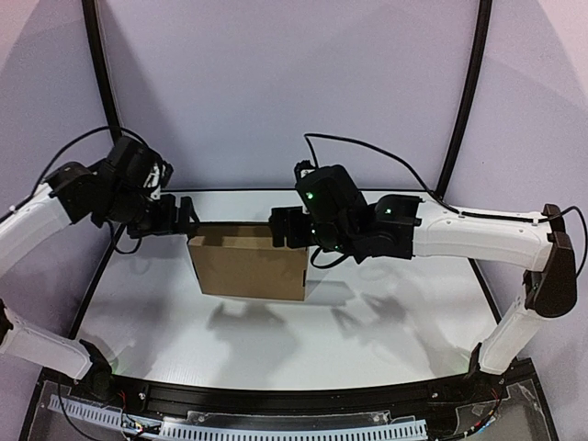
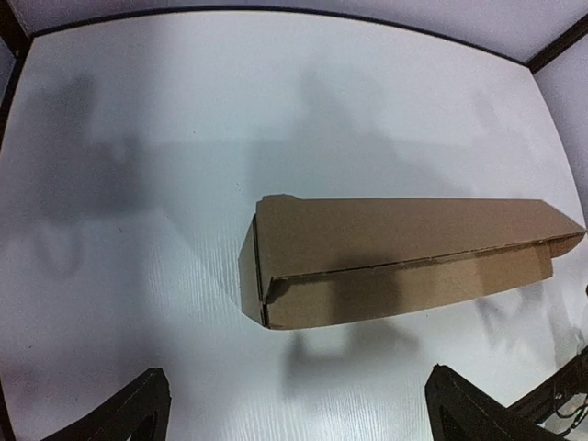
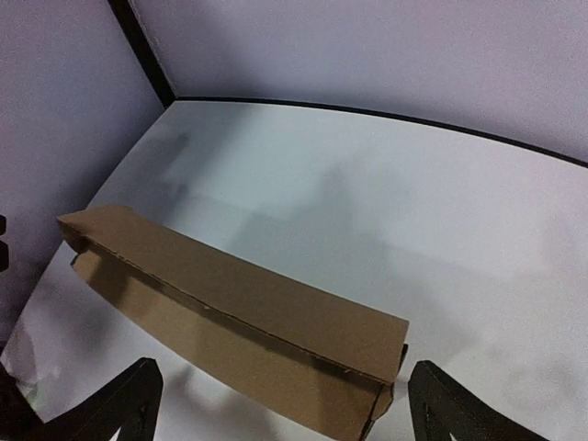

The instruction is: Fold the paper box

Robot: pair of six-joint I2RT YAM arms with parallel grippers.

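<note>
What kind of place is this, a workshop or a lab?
Probably a robot lab test cell: a white table walled by pale panels on black frame poles, two robot arms mounted at its near edge, and one paper box on it.

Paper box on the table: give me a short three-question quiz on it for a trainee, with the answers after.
1. True or false: the left gripper is clamped on the paper box.
2. Pick one: the box stands on A) the table, B) a tray, C) a second box.
3. Fill in the blank: the right gripper, like the left one, is ____, with nothing between its fingers.

Key: 1 false; 2 A; 3 open.
</note>
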